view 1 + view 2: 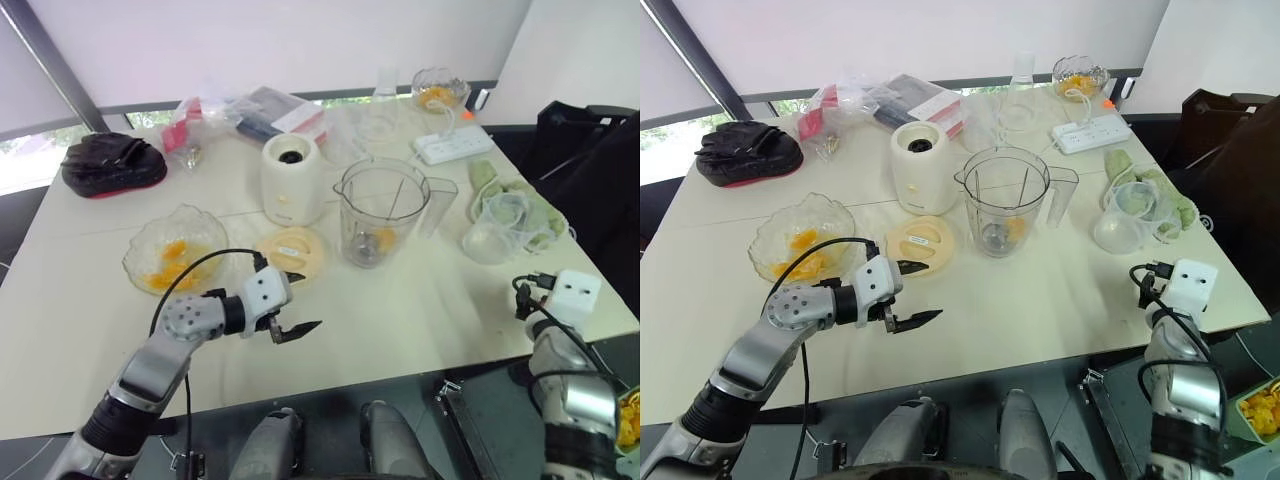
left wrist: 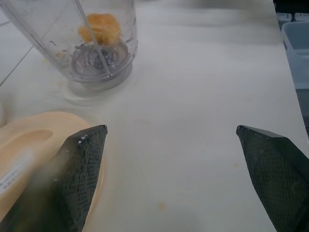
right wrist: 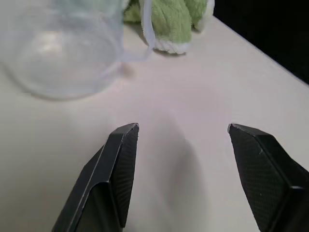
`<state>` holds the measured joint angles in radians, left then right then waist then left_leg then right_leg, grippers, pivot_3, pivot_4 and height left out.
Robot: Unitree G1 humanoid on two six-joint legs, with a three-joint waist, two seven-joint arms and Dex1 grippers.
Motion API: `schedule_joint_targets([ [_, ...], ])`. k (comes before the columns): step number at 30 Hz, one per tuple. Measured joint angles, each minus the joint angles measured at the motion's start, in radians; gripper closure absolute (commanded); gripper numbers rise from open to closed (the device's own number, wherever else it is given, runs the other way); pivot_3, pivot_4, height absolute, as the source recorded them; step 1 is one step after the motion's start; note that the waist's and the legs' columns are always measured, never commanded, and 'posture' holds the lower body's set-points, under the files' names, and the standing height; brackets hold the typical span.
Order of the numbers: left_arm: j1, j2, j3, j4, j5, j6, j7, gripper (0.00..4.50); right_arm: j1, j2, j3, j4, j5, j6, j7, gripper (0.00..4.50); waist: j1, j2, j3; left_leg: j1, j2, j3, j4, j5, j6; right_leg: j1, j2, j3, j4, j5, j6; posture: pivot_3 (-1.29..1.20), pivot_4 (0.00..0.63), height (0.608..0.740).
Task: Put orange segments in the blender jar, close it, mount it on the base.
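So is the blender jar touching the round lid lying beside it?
Apart. In the left eye view, a strip of bare table separates the blender jar from the lid; the left wrist view shows the same gap.

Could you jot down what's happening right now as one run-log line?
left gripper: open, empty, near lid | right gripper: open, empty | blender jar: uncovered, off base, orange segment inside

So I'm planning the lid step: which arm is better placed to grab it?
Probably left. The open left gripper hovers right beside the lid; the right gripper is off by the table's right edge.
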<state>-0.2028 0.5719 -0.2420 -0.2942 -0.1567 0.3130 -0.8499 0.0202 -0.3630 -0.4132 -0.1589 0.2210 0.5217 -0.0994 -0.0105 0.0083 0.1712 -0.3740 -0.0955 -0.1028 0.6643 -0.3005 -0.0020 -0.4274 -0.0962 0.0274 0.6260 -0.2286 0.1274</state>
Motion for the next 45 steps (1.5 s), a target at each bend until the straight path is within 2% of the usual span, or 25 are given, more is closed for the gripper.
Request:
schedule_joint_targets([
  [4, -0.037, 0.007, 0.003, 0.055, 0.000, -0.025, -0.023, 0.00, 0.068, -0.010, 0.040, -0.237, 0.026, 0.134, 0.056, 1.46, -0.001, 0.000, 0.000, 0.000, 0.000, 0.000, 0.000, 0.000, 0.000, 0.000, 0.000, 0.000, 0.000, 0.000, 0.000, 0.00, 0.150, 0.740],
  [11, -0.118, 0.043, 0.004, 0.176, 0.000, -0.084, -0.103, 0.00, 0.012, -0.086, 0.132, -0.453, 0.201, 0.294, 0.267, 1.46, -0.001, -0.001, 0.001, 0.000, 0.000, 0.000, 0.000, 0.000, 0.000, 0.000, 0.000, -0.002, 0.000, 0.000, 0.000, 0.00, 0.150, 0.740],
  [18, -0.294, 0.116, 0.002, 0.392, 0.002, -0.199, -0.282, 0.00, -0.111, -0.261, 0.191, -0.474, 0.331, 0.359, 0.501, 1.46, 0.002, -0.002, 0.001, -0.001, 0.000, -0.001, 0.001, 0.000, 0.000, 0.001, 0.000, -0.003, -0.004, 0.000, 0.000, 0.00, 0.150, 0.740],
  [22, -0.472, 0.116, -0.003, 0.605, 0.016, -0.280, -0.397, 0.00, -0.181, -0.365, 0.242, -0.475, 0.384, 0.369, 0.634, 1.46, 0.001, -0.005, 0.003, -0.002, 0.000, -0.002, 0.001, 0.000, 0.001, 0.001, 0.000, -0.005, -0.005, 0.000, 0.000, 0.00, 0.150, 0.740],
  [25, -0.567, 0.109, -0.016, 0.772, 0.054, -0.364, -0.452, 0.00, -0.197, -0.394, 0.276, -0.485, 0.405, 0.374, 0.683, 1.46, 0.001, -0.005, 0.003, -0.002, 0.000, -0.002, 0.001, 0.000, 0.001, 0.001, 0.000, -0.005, -0.006, 0.000, 0.001, 0.00, 0.150, 0.740],
  [30, -0.738, 0.023, -0.058, 1.119, 0.142, -0.520, -0.506, 0.00, -0.223, -0.396, 0.325, -0.546, 0.422, 0.388, 0.688, 1.46, 0.002, -0.010, 0.006, -0.005, 0.000, -0.003, 0.002, 0.000, 0.000, 0.000, -0.001, -0.007, -0.006, 0.000, 0.001, 0.00, 0.150, 0.740],
  [35, -0.867, -0.063, -0.096, 1.398, 0.250, -0.653, -0.490, 0.00, -0.225, -0.386, 0.328, -0.596, 0.434, 0.403, 0.647, 1.46, 0.006, -0.013, 0.007, -0.010, -0.001, -0.004, 0.005, 0.001, -0.001, -0.003, -0.001, -0.008, -0.007, 0.000, 0.001, 0.00, 0.150, 0.740],
  [36, -0.885, -0.081, -0.100, 1.439, 0.271, -0.673, -0.480, 0.00, -0.224, -0.384, 0.328, -0.608, 0.436, 0.406, 0.635, 1.46, 0.007, -0.013, 0.007, -0.011, -0.001, -0.004, 0.005, 0.001, -0.001, -0.004, -0.001, -0.008, -0.007, 0.001, 0.001, 0.00, 0.150, 0.740],
  [39, -0.913, -0.107, -0.107, 1.516, 0.324, -0.715, -0.453, 0.82, -0.205, -0.383, 0.319, -0.641, 0.442, 0.418, 0.605, 1.41, 0.008, -0.014, 0.007, -0.013, -0.001, -0.004, 0.005, 0.001, -0.002, -0.006, -0.001, -0.008, -0.005, 0.001, 0.001, 0.00, 0.150, 0.740],
  [45, -0.943, -0.138, -0.108, 1.589, 0.390, -0.738, -0.390, 0.82, -0.156, -0.375, 0.282, -0.688, 0.455, 0.438, 0.541, 1.41, 0.014, -0.015, 0.007, -0.015, -0.001, -0.004, 0.007, 0.001, -0.002, -0.011, -0.001, -0.008, 0.002, 0.001, 0.001, 0.00, 0.150, 0.740],
])
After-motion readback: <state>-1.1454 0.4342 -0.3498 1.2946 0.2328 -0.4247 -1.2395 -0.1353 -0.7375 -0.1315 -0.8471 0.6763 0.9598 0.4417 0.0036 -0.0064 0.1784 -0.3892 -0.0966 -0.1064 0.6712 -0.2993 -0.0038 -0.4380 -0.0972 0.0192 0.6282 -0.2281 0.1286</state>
